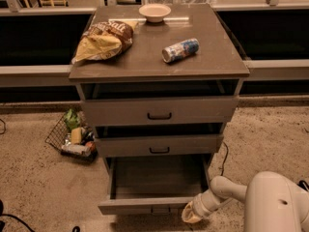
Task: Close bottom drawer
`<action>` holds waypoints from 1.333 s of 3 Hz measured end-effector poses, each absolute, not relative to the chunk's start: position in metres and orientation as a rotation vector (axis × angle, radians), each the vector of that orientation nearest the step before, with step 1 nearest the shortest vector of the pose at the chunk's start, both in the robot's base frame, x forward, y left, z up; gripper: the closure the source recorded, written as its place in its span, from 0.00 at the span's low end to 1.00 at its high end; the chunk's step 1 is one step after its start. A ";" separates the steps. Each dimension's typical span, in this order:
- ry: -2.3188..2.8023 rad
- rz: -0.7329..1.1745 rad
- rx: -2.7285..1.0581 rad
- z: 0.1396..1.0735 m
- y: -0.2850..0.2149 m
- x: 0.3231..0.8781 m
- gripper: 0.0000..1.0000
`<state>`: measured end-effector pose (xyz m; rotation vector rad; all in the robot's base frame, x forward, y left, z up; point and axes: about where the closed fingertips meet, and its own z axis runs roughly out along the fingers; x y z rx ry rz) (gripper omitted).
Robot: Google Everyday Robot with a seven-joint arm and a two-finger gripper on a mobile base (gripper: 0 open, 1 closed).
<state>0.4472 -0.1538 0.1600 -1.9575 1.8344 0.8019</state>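
The bottom drawer [149,204] is pulled far out of the grey-brown cabinet, and its wide shallow tray looks empty. Its flat front faces me at the lower edge of the view, with a small dark handle at its centre. My gripper [189,216] is low at the right end of that drawer front, close against it, on the end of my white arm [227,192], which reaches in from the lower right. The middle drawer [159,145] and the top drawer [159,111] above it each stand slightly open.
On the cabinet top [212,64] lie a chip bag [104,40], a tipped can [180,50] and a white bowl [154,12]. A wire basket of items [72,137] sits on the floor left of the cabinet. A cable [223,159] trails at the cabinet's right.
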 end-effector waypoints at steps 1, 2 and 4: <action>1.834 0.802 -1.958 0.160 -0.154 0.447 0.40; 1.834 0.802 -1.958 0.160 -0.154 0.447 0.18; 1.834 0.802 -1.958 0.160 -0.154 0.447 0.00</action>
